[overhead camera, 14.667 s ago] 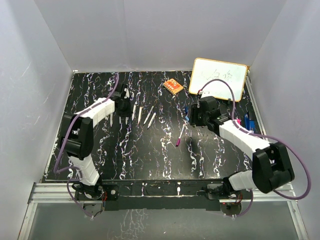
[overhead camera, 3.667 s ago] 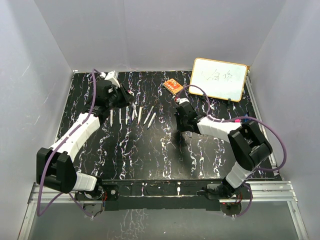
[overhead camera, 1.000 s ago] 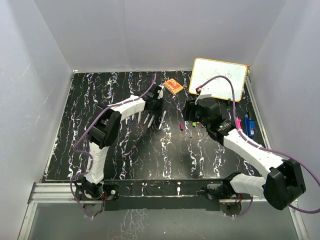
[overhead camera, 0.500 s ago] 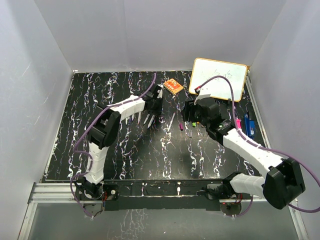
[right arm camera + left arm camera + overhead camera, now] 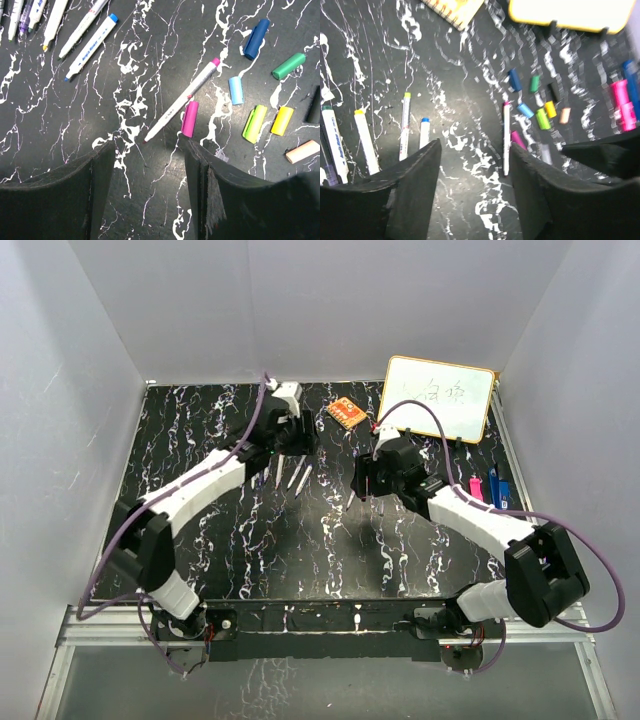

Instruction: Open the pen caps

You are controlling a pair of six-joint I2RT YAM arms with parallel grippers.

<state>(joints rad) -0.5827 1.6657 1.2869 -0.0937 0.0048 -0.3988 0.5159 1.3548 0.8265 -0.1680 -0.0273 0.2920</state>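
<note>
A white pen (image 5: 180,100) with a pink end lies bare-tipped on the black marbled table, its pink cap (image 5: 189,118) loose beside it. Several other pen caps lie apart from their pens: blue (image 5: 256,39), green (image 5: 288,65), light blue (image 5: 235,90), lime (image 5: 255,123), yellow (image 5: 282,120). My right gripper (image 5: 147,150) hovers open just in front of the pink cap, holding nothing. My left gripper (image 5: 475,150) is open and empty too, with the same pen (image 5: 506,137) off its right finger. Several uncapped pens (image 5: 405,125) lie in a row to the left.
An orange notebook (image 5: 345,413) and a yellow-framed whiteboard (image 5: 437,398) stand at the back. Pink and blue markers (image 5: 490,485) lie to the right of the caps. Grey walls close in the table on three sides.
The left gripper has opened and moved up and toward the rear right. The right gripper has shifted left, over the pen and pink cap.
</note>
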